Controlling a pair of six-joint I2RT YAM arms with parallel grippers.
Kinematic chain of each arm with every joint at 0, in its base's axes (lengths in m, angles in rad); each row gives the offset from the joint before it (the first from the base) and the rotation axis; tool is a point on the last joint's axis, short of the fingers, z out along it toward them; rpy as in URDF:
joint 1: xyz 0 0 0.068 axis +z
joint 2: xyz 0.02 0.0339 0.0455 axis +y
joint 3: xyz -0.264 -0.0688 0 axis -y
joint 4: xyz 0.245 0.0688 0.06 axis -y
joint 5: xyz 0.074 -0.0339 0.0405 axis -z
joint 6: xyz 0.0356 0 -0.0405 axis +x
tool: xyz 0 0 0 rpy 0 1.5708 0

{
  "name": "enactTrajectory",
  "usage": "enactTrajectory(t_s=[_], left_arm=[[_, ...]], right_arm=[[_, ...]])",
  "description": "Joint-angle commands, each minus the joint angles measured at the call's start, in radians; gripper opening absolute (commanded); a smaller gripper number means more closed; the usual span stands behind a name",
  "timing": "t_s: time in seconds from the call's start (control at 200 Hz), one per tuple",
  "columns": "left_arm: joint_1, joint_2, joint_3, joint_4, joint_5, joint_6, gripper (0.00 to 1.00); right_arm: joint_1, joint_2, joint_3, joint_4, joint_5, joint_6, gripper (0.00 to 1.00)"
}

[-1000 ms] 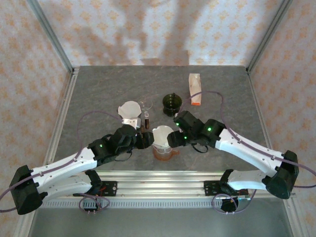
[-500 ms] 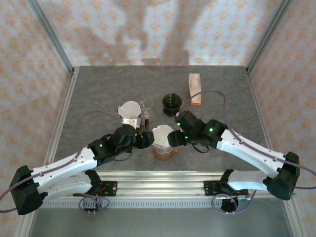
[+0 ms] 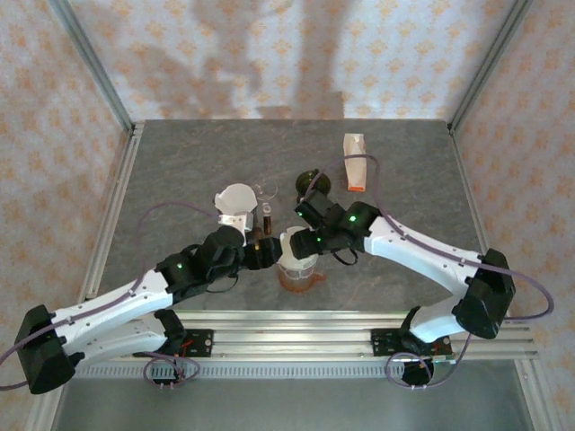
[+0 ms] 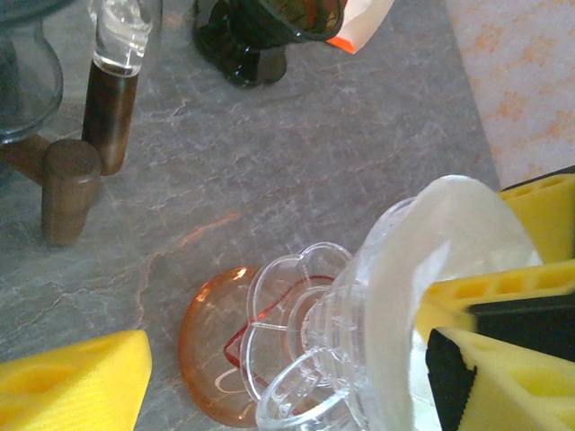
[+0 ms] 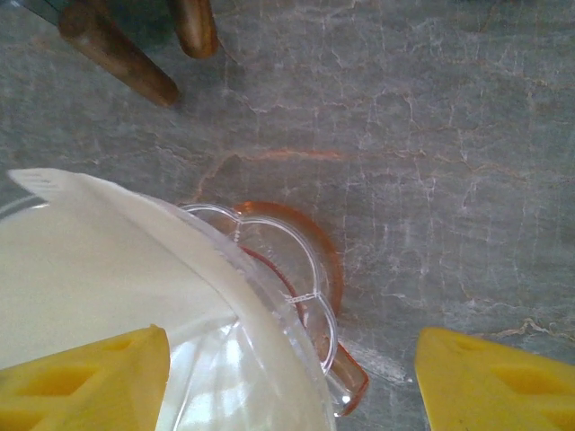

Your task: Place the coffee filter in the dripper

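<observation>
**Filter is in the dripper, both grippers open beside it**

The coffee filter [image 5: 94, 260] sits inside the clear dripper [image 4: 337, 323], which stands on its orange base near the middle of the table. The cone opens upward, and one pointed corner of the paper rises above the glass rim, so I judge it is not fully seated.

The right gripper [image 5: 289, 350] is nearer to it. It hangs just over the rim with jaws wide apart and grasps nothing: one yellow finger is above the paper, the other is out over the bare table. The left gripper [image 3: 263, 255] is at the dripper's left side, also released, and the dripper lies between its fingers; I cannot tell if a pad touches the glass.

The right arm reaches in from the right with the wrist bent down. The left arm lies low, pointing diagonally at the dripper.
</observation>
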Motion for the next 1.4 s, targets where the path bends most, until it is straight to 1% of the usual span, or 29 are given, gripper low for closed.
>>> enactTrajectory(t_s=[0.0, 0.535, 0.881, 1.106, 1.181, 1.301, 1.391], left_arm=[[0.01, -0.026, 0.008, -0.016, -0.037, -0.003, 0.82], [0.011, -0.023, -0.004, -0.004, -0.024, -0.005, 0.84], [0.011, 0.015, -0.01, 0.028, -0.003, -0.009, 0.86], [0.012, 0.025, -0.021, 0.035, -0.019, -0.021, 0.86], [0.011, 0.025, -0.024, 0.037, -0.021, -0.022, 0.83], [0.01, 0.027, -0.029, 0.036, -0.01, -0.024, 0.7], [0.011, 0.023, -0.036, 0.03, -0.004, -0.028, 0.64]], right_arm=[[-0.002, 0.03, 0.02, -0.032, 0.019, -0.03, 0.73], [-0.002, 0.1, -0.04, 0.037, 0.034, -0.025, 0.72], [-0.001, 0.1, -0.067, 0.063, 0.032, -0.016, 0.72], [0.002, 0.102, -0.06, 0.056, 0.032, -0.017, 0.72], [0.002, 0.102, -0.059, 0.053, 0.034, -0.017, 0.73], [0.002, 0.1, -0.057, 0.051, 0.039, -0.017, 0.72], [0.002, 0.1, -0.058, 0.051, 0.041, -0.017, 0.73]])
